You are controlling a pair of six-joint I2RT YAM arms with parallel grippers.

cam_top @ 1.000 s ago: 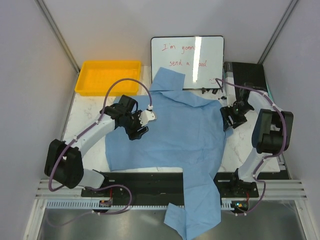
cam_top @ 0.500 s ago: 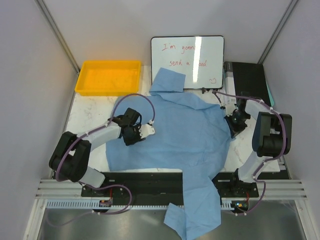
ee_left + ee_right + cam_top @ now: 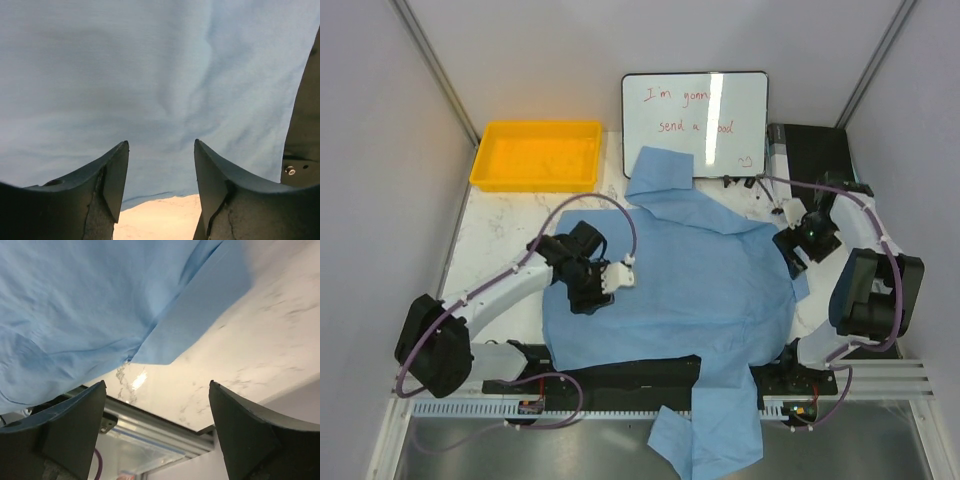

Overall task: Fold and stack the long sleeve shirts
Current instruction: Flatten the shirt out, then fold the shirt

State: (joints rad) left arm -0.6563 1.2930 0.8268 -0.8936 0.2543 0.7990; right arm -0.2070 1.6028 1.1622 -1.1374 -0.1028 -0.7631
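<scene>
One light blue shirt (image 3: pixel 700 285), one yellow tray (image 3: pixel 535 155), one whiteboard (image 3: pixel 695 125), and two end effectors, left (image 3: pixel 592 298) and right (image 3: pixel 797 258).

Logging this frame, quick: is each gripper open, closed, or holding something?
Left gripper: open, empty, over the light blue thin cloth shirt.
Right gripper: open, empty.

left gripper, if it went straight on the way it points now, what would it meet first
Most likely the light blue shirt: its cloth fills the left wrist view straight ahead of the open left gripper. A strip of bare table shows below it, and the distance to the cloth is unclear.
</scene>
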